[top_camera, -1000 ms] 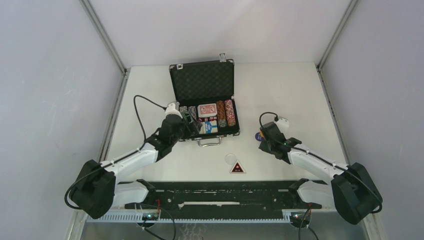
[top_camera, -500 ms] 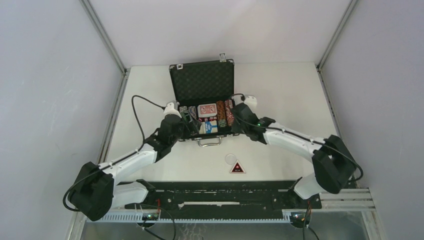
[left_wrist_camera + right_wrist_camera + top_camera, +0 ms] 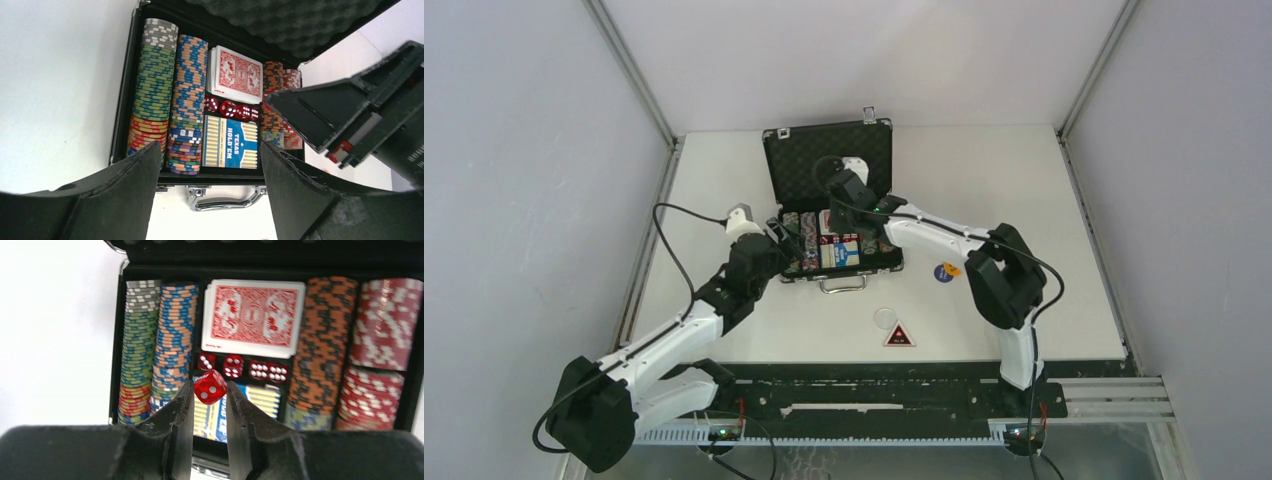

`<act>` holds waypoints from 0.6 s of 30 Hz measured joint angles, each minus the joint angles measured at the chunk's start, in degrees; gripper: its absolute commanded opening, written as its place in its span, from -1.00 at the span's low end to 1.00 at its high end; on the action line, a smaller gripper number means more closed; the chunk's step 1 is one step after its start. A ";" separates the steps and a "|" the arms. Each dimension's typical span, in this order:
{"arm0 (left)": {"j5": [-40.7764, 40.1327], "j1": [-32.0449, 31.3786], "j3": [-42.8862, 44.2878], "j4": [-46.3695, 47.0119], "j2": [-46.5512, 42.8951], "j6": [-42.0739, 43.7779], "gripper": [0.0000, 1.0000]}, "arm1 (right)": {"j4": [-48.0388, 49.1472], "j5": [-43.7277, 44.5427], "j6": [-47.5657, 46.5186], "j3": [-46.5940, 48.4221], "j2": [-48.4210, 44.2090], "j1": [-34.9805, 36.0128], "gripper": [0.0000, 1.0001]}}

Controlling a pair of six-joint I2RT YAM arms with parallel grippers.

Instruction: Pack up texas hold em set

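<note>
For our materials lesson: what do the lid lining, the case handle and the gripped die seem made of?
The lid lining looks like foam: matt black, egg-crate dimples. The handle is likely metal or chromed plastic: silver, bright reflections. The die is probably hard plastic: glossy red, white pips.

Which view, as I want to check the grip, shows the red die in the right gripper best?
The right wrist view: the red die sits pinched in the right gripper, its pips plain. The left wrist view shows only a red sliver between the closed fingers; in the top view the die cannot be made out.
</note>
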 measured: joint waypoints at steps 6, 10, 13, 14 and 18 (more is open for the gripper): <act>-0.76 0.26 -0.04 -0.81 0.02 -0.39 0.55 | -1.81 -2.16 -1.42 7.41 7.32 0.61 -0.57; -1.01 0.28 -0.04 -0.83 0.26 -0.39 0.54 | -2.75 -3.32 -1.55 8.79 9.86 0.76 -0.57; -1.01 0.33 -0.04 -0.83 0.42 -0.39 0.54 | -3.04 -3.98 -1.70 9.03 10.86 0.74 -0.57; -1.01 0.35 -0.04 -0.83 0.42 -0.39 0.54 | -3.04 -4.33 -1.70 9.05 11.13 0.74 -0.57; -1.01 0.55 -0.04 -0.83 0.42 -0.39 0.54 | -3.04 -5.57 -1.70 9.09 12.57 0.74 -0.56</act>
